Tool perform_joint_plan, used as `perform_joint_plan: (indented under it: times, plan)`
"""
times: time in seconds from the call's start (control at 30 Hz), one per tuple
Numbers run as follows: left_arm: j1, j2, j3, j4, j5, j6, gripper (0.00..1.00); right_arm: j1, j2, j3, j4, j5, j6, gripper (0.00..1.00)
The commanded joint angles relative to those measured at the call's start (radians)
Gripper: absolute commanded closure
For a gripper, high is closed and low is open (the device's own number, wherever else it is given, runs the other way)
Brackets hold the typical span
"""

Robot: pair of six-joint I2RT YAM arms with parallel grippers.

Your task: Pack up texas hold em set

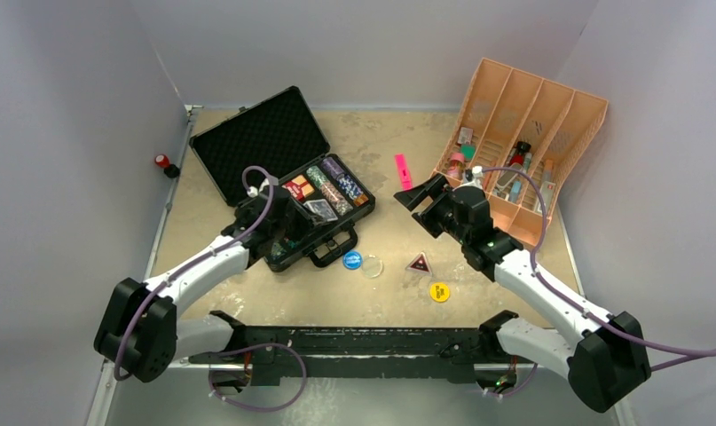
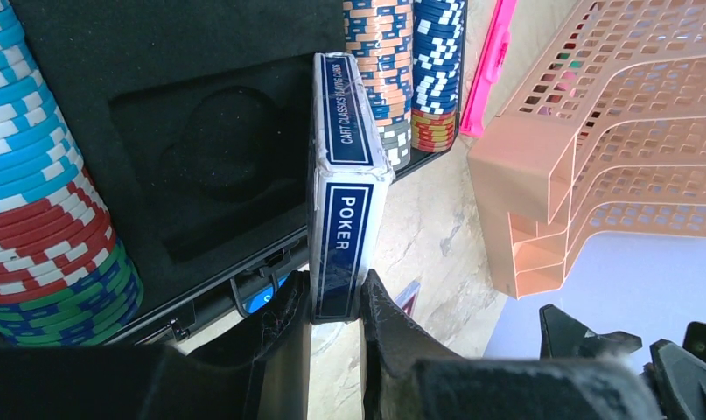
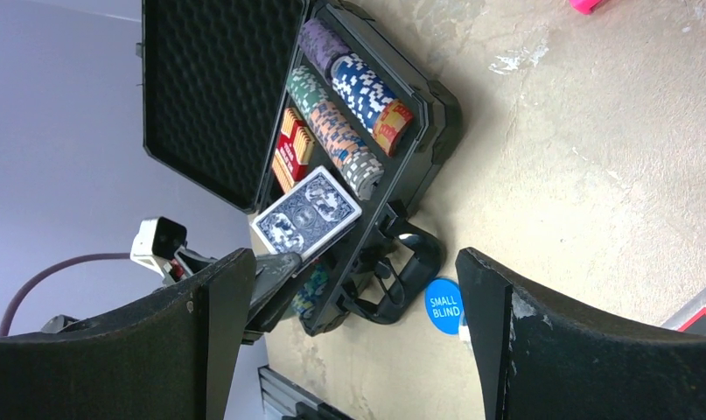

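The black case [image 1: 267,142] lies open at the back left, its foam tray holding chip stacks [image 1: 336,186] and a red card deck [image 1: 299,187]. My left gripper [image 1: 302,216] hovers over the tray's near end, shut on a blue card deck [image 2: 345,175] that stands on edge beside an empty foam recess [image 2: 218,149]. The deck's patterned back [image 3: 307,210] shows in the right wrist view. My right gripper [image 1: 416,195] stands wide open above the table, right of the case, holding nothing. On the table lie a blue "small blind" disc [image 1: 352,260], a clear disc [image 1: 372,265] and a yellow disc [image 1: 439,291].
A peach divided tray [image 1: 523,151] with small items stands tilted at the back right. A pink marker [image 1: 402,170] lies between it and the case. A dark triangular marker [image 1: 417,263] sits near the discs. The case handle [image 3: 401,271] juts toward the blue disc.
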Motion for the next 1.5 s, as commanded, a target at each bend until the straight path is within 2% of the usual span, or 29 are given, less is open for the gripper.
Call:
perform_joint_plan:
  times: [0.0,0.07,0.17,0.37,0.63,1.17,1.23,1.3,1.37,1.47]
  plan:
    - [0.023,0.008,0.0,0.086,0.034,0.006,0.73,-0.003,-0.004,-0.003,0.042,0.005,0.002,0.13]
    - [0.029,0.018,0.024,0.024,0.023,0.075,0.55,-0.002,-0.005,-0.004,0.041,0.005,0.001,0.13]
    - [0.029,0.04,0.104,-0.132,-0.027,0.221,0.41,-0.003,-0.008,-0.009,0.044,0.005,0.002,0.13]
    - [0.029,0.035,0.198,-0.331,-0.165,0.355,0.33,-0.003,-0.013,-0.029,0.074,-0.005,0.012,0.13]
    - [0.029,0.008,0.219,-0.361,-0.228,0.371,0.31,-0.003,-0.01,-0.026,0.067,-0.008,0.006,0.13]
    - [0.029,0.128,0.221,-0.28,-0.186,0.356,0.56,-0.002,-0.015,-0.032,0.056,-0.009,0.008,0.14]
    - [0.029,0.137,0.217,-0.269,-0.183,0.356,0.62,-0.003,-0.011,-0.032,0.056,-0.01,0.007,0.14]
    - [0.029,0.146,0.211,-0.255,-0.18,0.36,0.76,-0.002,-0.008,-0.034,0.059,-0.014,0.001,0.14]
    - [0.029,0.158,0.207,-0.242,-0.174,0.362,0.86,-0.003,-0.006,-0.037,0.06,-0.02,-0.003,0.14]
    - [0.029,0.18,0.201,-0.232,-0.167,0.364,0.92,-0.002,-0.006,-0.037,0.059,-0.023,-0.01,0.14]
